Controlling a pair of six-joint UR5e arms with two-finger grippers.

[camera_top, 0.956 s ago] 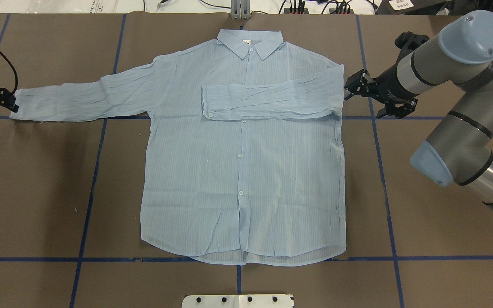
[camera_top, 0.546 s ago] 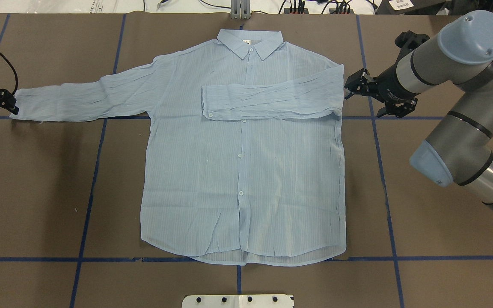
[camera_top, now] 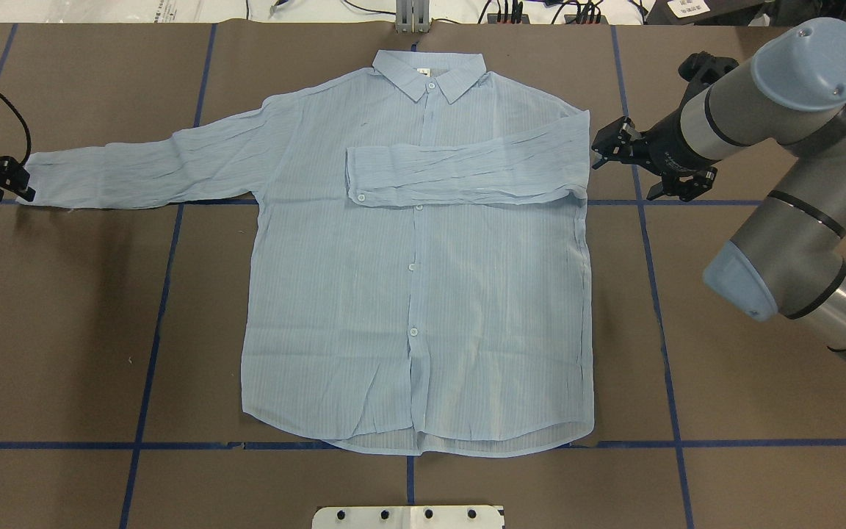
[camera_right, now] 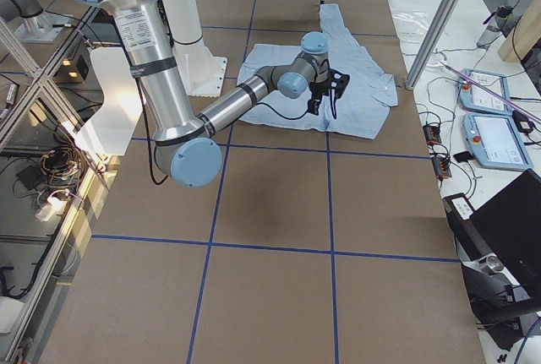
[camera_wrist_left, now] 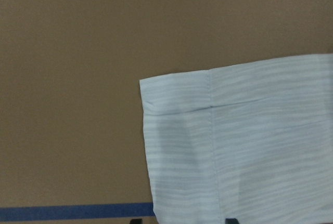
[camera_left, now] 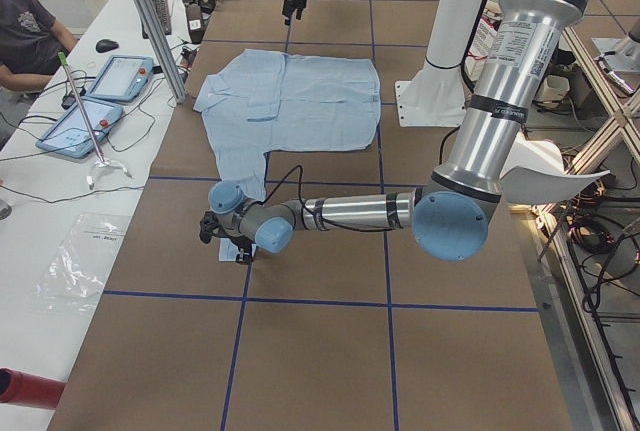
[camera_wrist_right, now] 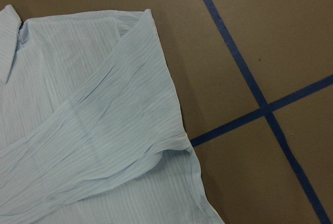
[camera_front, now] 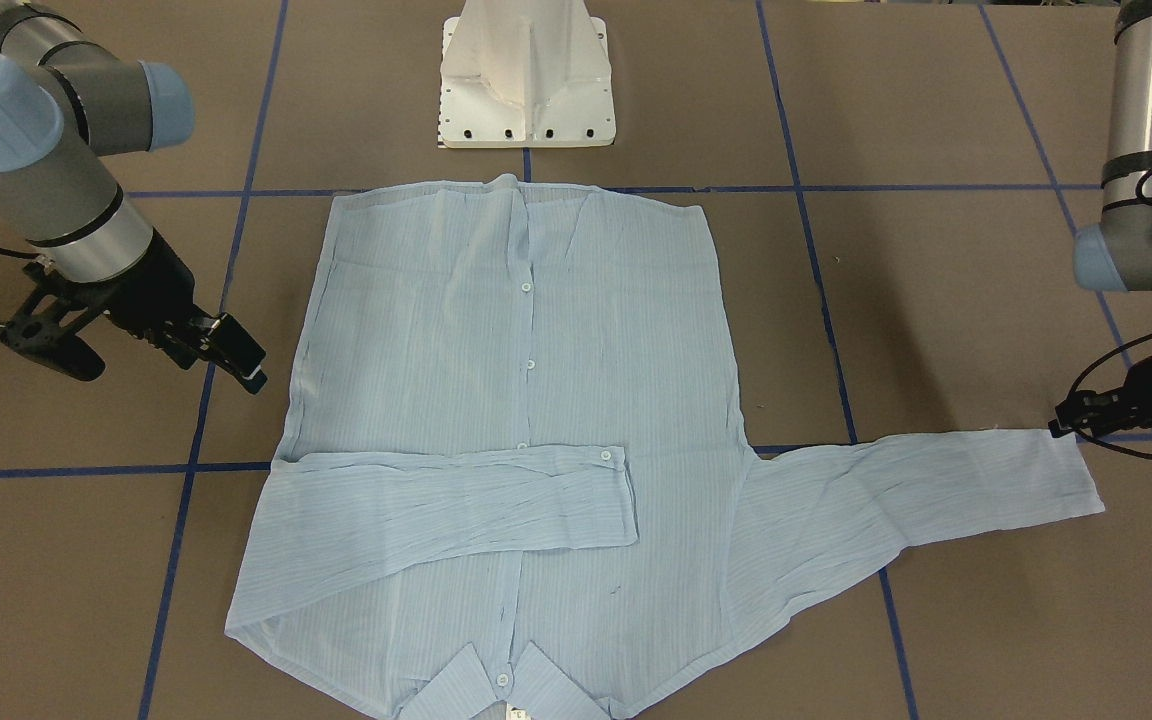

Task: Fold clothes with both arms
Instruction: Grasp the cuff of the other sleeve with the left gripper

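Pale blue shirt (camera_top: 416, 294) lies flat, buttons up, on the brown counter (camera_top: 687, 330), one sleeve folded across its chest. Right claw (camera_top: 598, 153) spread, empty, beside the shoulder. Left claw (camera_top: 17, 178) at the outstretched cuff, partly cut off, fingers apart

No writing is coming through legibly in any view. The shirt's white neck label (camera_top: 423, 71), sitting well away from the right pincer (camera_top: 598, 150) at the collar, is showing only tiny dark marks too small to make out. A white sticker (camera_top: 687, 7) on dark equipment beyond that pincer, past the far edge of the tabletop (camera_top: 63, 294), is carrying print that is blurring into grey specks.
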